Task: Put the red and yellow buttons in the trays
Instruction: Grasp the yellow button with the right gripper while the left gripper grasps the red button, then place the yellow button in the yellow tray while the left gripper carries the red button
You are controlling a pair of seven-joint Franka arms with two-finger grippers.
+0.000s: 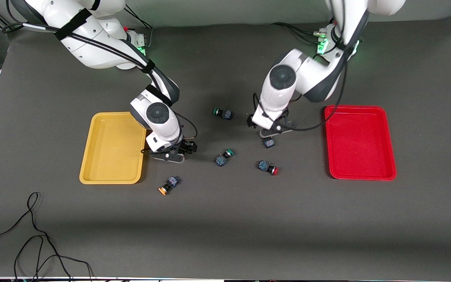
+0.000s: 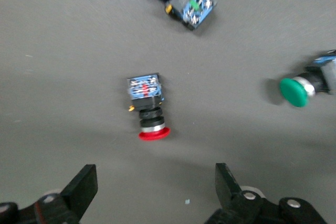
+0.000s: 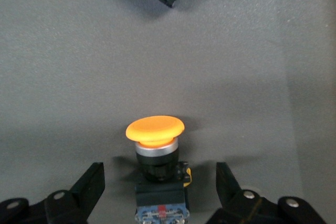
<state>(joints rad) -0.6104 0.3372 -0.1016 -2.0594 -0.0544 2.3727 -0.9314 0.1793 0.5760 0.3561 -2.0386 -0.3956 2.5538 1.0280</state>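
- Orange-capped button [image 3: 156, 167] lying on its side on the surface [image 1: 225, 219], just beside the yellow tray [image 1: 112, 117] at its edge toward the table's middle. Sits between the right gripper [image 3: 160, 177] fingers [image 3: 92, 182], which are spread apart, with a gap on both sides and no contact seen. Looks lined up for a pinch on the dark body behind the cap.
- Second orange-capped button [image 1: 168, 185] lying on its side, nearer the front camera than the right gripper [image 1: 172, 153], near the yellow tray's corner. Untouched.
- Red-capped button [image 2: 148, 106] lying on its side, under the left gripper [image 2: 155, 179]. Fingers [image 2: 84, 184] wide apart, button ahead of the tips and not yet between them. Judged as an approach, grasp not started. In the front view only its body [image 1: 269, 143] peeks out by the left gripper [image 1: 272, 135].
- Second red-capped button [image 1: 268, 167] on its side, nearer the front camera than the first, apart from it.
- Both trays bare inside; red tray [image 1: 360, 111] at the left arm's end. No button placed so far.
- Two green-capped switches [image 1: 222, 113] [image 1: 224, 156] mid-surface between the arms, not for sorting. One [image 2: 304, 85] near the left gripper's target but apart from it.
- Room: short open hop from the orange button over the yellow tray's raised rim; needs a lift to clear it. Wider bare stretch between the red buttons and the red tray, nothing in the way. Arms well apart.
- Loose cable [image 1: 33, 235] near the front edge, clear of all paths.
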